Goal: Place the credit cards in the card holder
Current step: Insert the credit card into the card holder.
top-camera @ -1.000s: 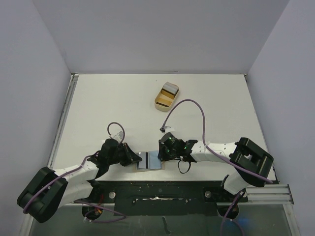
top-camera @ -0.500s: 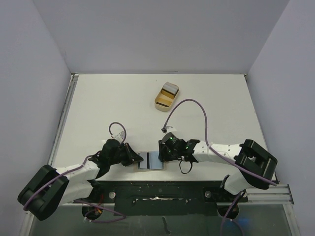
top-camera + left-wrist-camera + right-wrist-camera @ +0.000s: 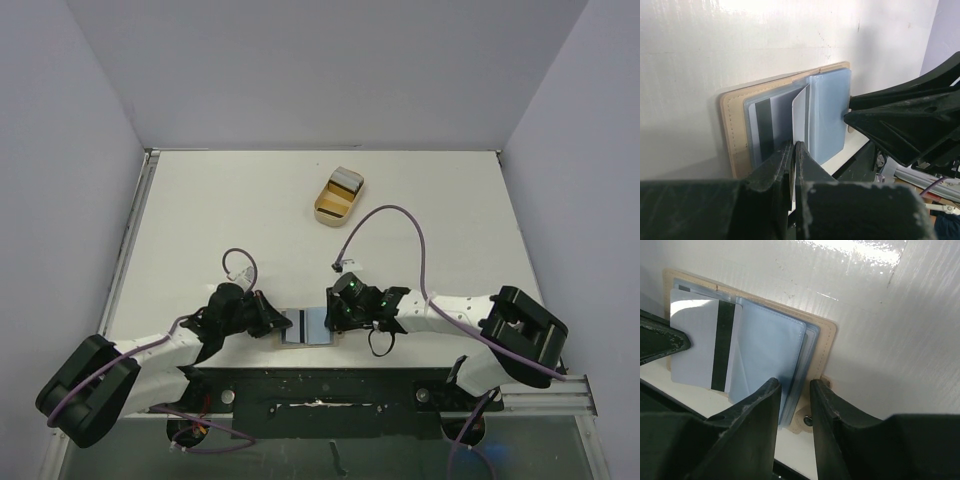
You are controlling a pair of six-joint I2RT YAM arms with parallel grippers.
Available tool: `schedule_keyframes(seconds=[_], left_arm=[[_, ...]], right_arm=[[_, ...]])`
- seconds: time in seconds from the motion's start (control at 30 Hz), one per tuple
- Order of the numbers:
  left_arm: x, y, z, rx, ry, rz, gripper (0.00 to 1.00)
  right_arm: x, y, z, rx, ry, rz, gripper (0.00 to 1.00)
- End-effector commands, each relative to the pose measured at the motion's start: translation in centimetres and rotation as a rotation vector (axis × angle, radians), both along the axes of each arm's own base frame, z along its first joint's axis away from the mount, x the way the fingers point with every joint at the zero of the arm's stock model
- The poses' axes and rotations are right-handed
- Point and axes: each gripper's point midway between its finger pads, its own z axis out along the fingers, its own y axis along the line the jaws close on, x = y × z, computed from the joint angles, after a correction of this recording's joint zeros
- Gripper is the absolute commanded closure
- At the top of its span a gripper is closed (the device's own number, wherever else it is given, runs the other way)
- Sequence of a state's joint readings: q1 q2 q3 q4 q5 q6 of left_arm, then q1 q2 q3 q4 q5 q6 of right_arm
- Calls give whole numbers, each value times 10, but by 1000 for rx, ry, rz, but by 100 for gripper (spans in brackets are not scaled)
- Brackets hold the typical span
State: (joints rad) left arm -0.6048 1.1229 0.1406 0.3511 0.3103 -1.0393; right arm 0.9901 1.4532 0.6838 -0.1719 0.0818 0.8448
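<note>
At card holder [image 3: 826,340], right end effector [image 3: 794,385] parted, left end effector [image 3: 792,146] closed.

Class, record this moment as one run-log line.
card holder open, near edge | left gripper shut at its sleeves | right gripper open over snap edge | striped card on holder

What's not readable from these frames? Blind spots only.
1. Top view: card holder too small to count the cards in it.
2. Top view: credit cards in the tray, too small to count.
3. Left wrist: closed left gripper meets a thin white leaf; card or sleeve unclear, the gripper hides its base.
4. Right wrist: whether the right gripper pinches the blue sleeves; the gripper itself covers the contact.
</note>
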Motion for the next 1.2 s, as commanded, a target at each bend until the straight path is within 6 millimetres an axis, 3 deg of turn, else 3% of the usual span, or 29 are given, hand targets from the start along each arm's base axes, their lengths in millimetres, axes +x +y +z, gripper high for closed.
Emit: schedule_keyframes(seconds=[0.0,0.23,0.43,0.67,1.0,1.17], left_arm=[[3,-1,0,-4,-41,-1,100],[1,-11,8,-49,-62,-39,100],[-4,-21,21,-103,-79,-67,100],[-2,-23,23,-103,-93,-72,100],[2,-24,45,-130,-131,-51,100],[2,-20,37,-85,-122,-51,100]], right_arm=[[-1,5,-4,30,3,-7,70],[-3,1,-14,12,15,-10,78],[-4,0,-15,8,15,-12,79],[-3,1,-14,13,12,-16,79],[-2,-3,-11,7,3,-31,80],[0,-2,-6,8,-5,-34,77]])
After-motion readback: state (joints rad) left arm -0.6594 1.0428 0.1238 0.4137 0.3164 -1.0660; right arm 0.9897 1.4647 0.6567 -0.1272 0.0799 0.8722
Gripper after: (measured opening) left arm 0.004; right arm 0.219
